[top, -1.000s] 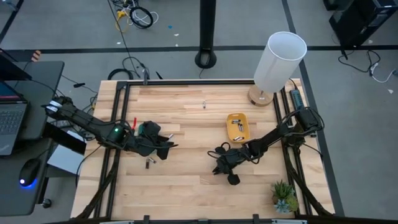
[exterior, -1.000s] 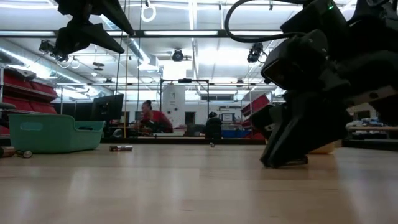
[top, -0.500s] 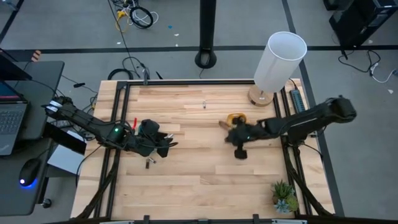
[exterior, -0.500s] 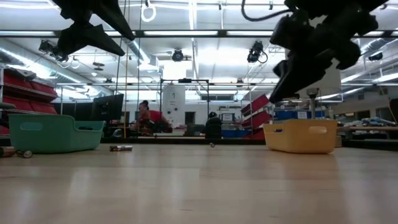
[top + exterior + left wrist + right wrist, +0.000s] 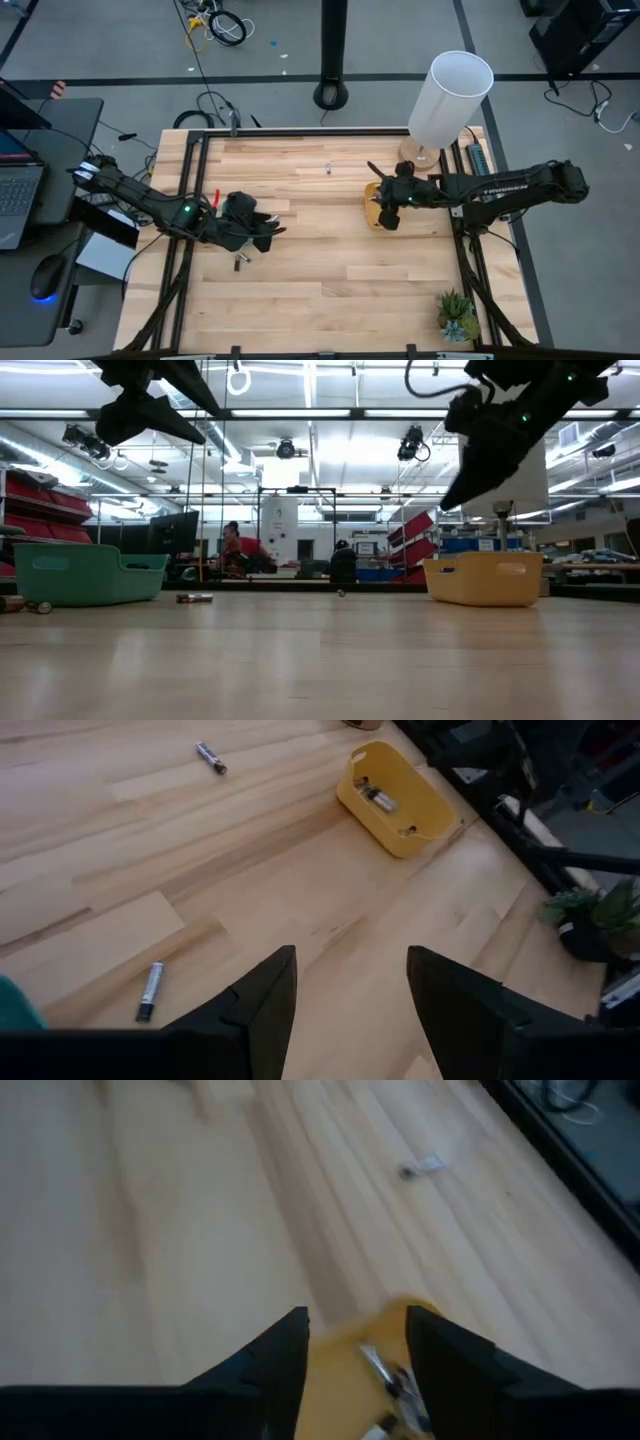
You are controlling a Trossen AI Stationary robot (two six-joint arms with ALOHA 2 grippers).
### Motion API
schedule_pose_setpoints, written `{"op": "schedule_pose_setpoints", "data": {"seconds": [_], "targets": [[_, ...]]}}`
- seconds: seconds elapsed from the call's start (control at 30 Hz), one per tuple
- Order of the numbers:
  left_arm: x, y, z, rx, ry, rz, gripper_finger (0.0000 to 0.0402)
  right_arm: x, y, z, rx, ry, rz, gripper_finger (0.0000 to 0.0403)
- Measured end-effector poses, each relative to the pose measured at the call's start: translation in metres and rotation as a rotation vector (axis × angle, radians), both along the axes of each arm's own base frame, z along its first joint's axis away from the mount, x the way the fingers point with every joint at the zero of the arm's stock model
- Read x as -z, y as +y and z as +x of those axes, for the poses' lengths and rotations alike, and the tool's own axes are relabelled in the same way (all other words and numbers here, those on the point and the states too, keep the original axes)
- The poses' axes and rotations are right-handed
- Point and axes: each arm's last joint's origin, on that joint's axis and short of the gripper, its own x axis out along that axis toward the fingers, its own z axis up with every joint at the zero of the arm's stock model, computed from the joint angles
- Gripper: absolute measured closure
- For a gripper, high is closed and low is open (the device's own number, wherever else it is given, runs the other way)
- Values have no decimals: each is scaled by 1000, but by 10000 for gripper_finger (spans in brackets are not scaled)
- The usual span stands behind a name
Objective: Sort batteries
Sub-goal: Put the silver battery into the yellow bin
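- I am the right gripper [image 5: 355, 1345], hanging directly above the yellow tray [image 5: 381, 203]; my fingers stand apart with a clear gap between them, and nothing is in my hold.
- Straight below me, seen through that gap, a few batteries [image 5: 385, 1370] lie in the tray's bottom, so I judge this to be the drop step of sorting: a cell let go into the tray, my jaws spread.
- Beyond me on the bare wood lies one lone battery [image 5: 420, 1167], well apart from the tray, toward the far edge of the table [image 5: 300, 290].
- Far off to my side, the left gripper [image 5: 345, 1010] hovers with its fingers wide and empty near the green tray [image 5: 85, 573]; another loose battery [image 5: 150, 990] lies just ahead of it, and one more further out [image 5: 210, 757].
- My next move, as I reckon it: rise clear of the tray's rim, swing out to the lone cell beyond me, turn my jaws across its length, come down until my fingers straddle it, and close.
- The cell is small and round, so it may roll if I nudge it with one finger first; I would want to come down square.
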Motion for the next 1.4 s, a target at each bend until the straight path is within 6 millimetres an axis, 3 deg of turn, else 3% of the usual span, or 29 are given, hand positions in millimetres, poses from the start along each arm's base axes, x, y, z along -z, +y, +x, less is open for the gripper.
{"op": "schedule_pose_setpoints", "data": {"seconds": [0.17, 0.4, 0.6, 0.77, 0.93, 1.1, 1.4], "targets": [[-1, -1, 1, -1, -21, -14, 199, -10, 7, 10, -7, -167, 61, 216], [2, 0, 5, -18, -10, -22, 200, -14, 10, 23, 1, -309, 221, 242], [34, 7, 28, 21, 186, -46, 200, -16, 10, 31, -11, -373, 224, 258], [64, 28, 40, 39, 430, -116, 200, -21, 12, 33, -66, -426, 262, 268], [63, 54, 57, 123, 566, -113, 200, -21, 12, 34, -69, -435, 296, 277], [79, 81, 72, 191, 751, -159, 200, -23, 13, 34, -78, -451, 308, 284], [94, 108, 95, 305, 943, -132, 200, -23, 23, 34, -109, -449, 338, 287]]}}
